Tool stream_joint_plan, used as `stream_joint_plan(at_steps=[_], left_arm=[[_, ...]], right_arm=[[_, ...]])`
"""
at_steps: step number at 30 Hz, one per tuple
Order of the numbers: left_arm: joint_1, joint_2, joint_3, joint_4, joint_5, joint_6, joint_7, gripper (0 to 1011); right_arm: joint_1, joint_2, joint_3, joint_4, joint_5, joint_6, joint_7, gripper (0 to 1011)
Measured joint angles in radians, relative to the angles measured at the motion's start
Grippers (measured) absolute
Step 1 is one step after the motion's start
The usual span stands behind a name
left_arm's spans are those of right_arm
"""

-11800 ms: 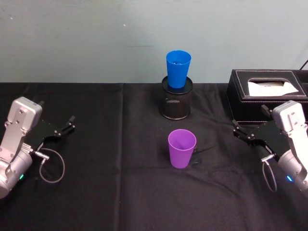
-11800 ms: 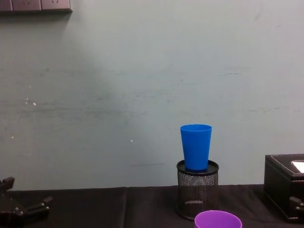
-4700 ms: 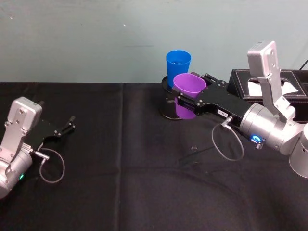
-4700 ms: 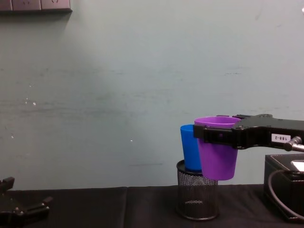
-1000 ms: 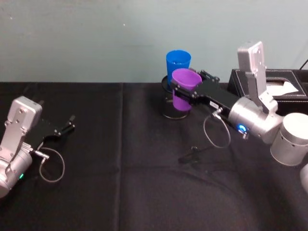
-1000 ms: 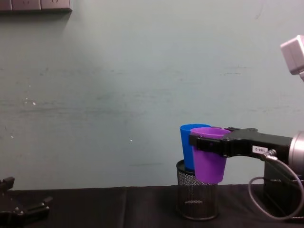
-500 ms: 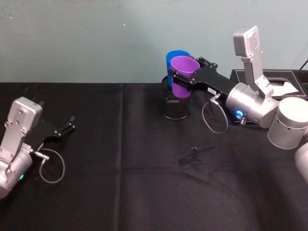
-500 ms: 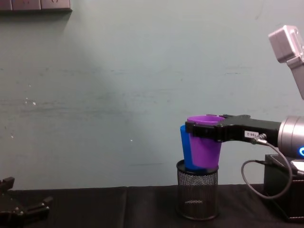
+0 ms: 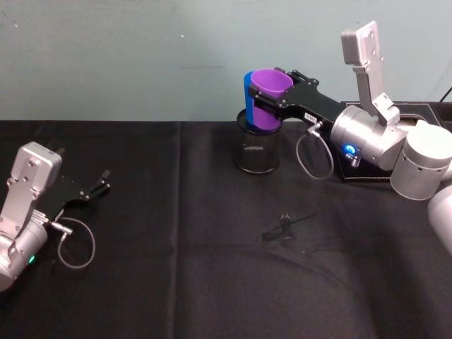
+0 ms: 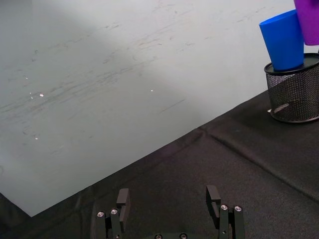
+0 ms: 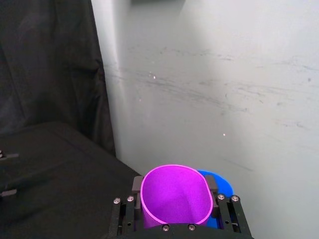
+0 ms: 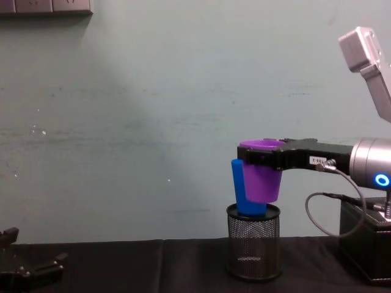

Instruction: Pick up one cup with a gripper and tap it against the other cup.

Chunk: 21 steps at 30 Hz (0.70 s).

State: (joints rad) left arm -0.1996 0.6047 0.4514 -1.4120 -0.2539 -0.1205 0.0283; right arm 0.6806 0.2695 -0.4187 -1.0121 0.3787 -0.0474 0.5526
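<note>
Purple cup (image 9: 265,119) hangs clamped in the right gripper (image 9: 272,90), arm outstretched level, tight beside the blue cup (image 9: 248,99) on the mesh pen holder (image 9: 258,152); left gripper (image 9: 96,185) parked, jaws apart.

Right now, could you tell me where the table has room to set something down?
Free: the black cloth between the left gripper and the mesh holder, and the near edge. Crowded: back right, where the right gripper holds the purple cup by the blue cup, near the black box.

Mesh holder (image 9: 258,152) on black cloth (image 9: 176,268) — box (image 12: 360,244) nearby.
</note>
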Motion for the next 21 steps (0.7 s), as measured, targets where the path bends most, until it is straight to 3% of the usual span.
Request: stream_joint_plan(at_steps=[10, 21], left_arm=[[0.000, 0.000, 0.000, 0.000, 0.000, 0.000, 0.000, 1000], [0.000, 0.000, 0.000, 0.000, 0.000, 0.000, 0.000, 1000]], right_arm=[[0.045, -0.019, 0.003, 0.061, -0.001, -0.009, 0.014, 739], [0.044, -0.020, 0.008, 0.059, 0.005, -0.005, 0.016, 739]])
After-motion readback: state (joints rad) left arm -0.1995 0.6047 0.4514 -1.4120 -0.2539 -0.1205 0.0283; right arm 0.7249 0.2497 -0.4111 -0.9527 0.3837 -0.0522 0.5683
